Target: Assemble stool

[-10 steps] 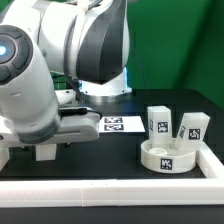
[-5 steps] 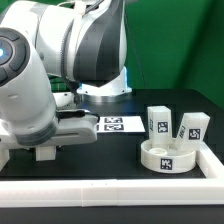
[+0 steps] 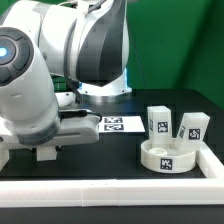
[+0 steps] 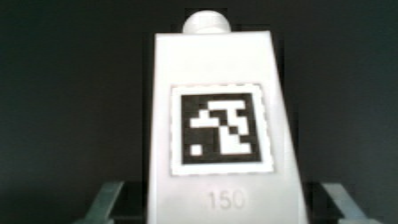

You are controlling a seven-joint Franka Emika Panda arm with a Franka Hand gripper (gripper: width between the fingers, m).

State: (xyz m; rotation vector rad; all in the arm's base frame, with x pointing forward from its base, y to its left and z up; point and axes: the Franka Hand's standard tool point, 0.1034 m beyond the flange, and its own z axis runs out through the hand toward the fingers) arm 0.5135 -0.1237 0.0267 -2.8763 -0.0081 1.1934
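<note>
The fingers [image 4: 118,199] are clenched on a white plastic rectangular leg block [image 4: 217,100], with one dull grey finger on each long side near one end. The block's face is smooth and matte with crisp, straight edges. It carries a square black-and-white tag [image 4: 222,123] framed by a thin raised outline, with small embossed digits beside it. A short rounded peg [image 4: 212,20] sticks out of the far end. Behind the block there is only the flat black table [image 3: 115,152]. In the exterior view the bulk of the glossy white robot arm [image 3: 70,60], with its grey curved joint covers, hides most of this held block.

The rest of the stool stands well apart, toward the exterior view's right. The low round white ring-shaped seat [image 3: 167,156] lies flat on the table, thick-walled and hollow in the middle, with a tag on its outer wall. Inside it stand two more white leg blocks, one upright [image 3: 159,121] and one leaning slightly [image 3: 192,126], each with a tag on its face. A long white border rail [image 3: 110,190] with a squared profile runs along the near edge and turns a corner beside the seat. The marker board [image 3: 118,124], thin and flat, lies near the arm's base.
</note>
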